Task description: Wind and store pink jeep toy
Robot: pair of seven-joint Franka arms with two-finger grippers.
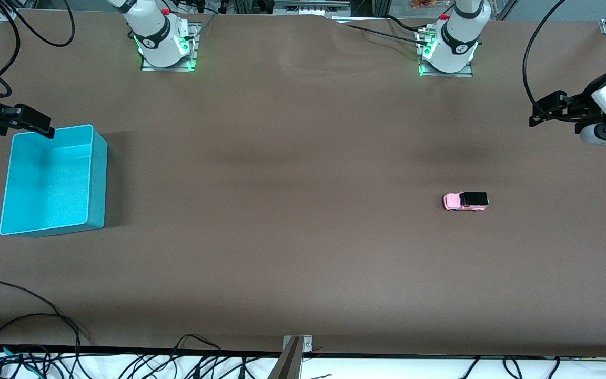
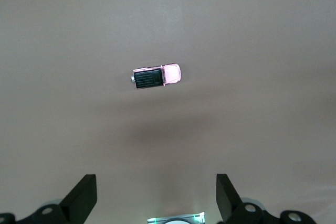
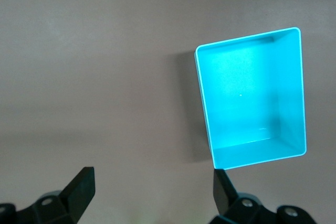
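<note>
The pink jeep toy (image 1: 465, 201) stands on its wheels on the brown table, toward the left arm's end; it shows from above in the left wrist view (image 2: 156, 77). My left gripper (image 1: 542, 111) hangs open high above the tabletop at that end, well apart from the jeep, with nothing between its fingers (image 2: 156, 187). An empty teal bin (image 1: 45, 184) sits at the right arm's end. My right gripper (image 1: 32, 122) hovers open over the bin's corner farthest from the front camera, holding nothing (image 3: 152, 182). The bin's bare floor (image 3: 247, 98) shows in the right wrist view.
Both arm bases (image 1: 166, 47) (image 1: 447, 50) stand at the table's edge farthest from the front camera. Black cables (image 1: 24, 337) and a metal bracket (image 1: 295, 350) lie along the nearest edge. Wide bare tabletop (image 1: 282, 184) separates bin and jeep.
</note>
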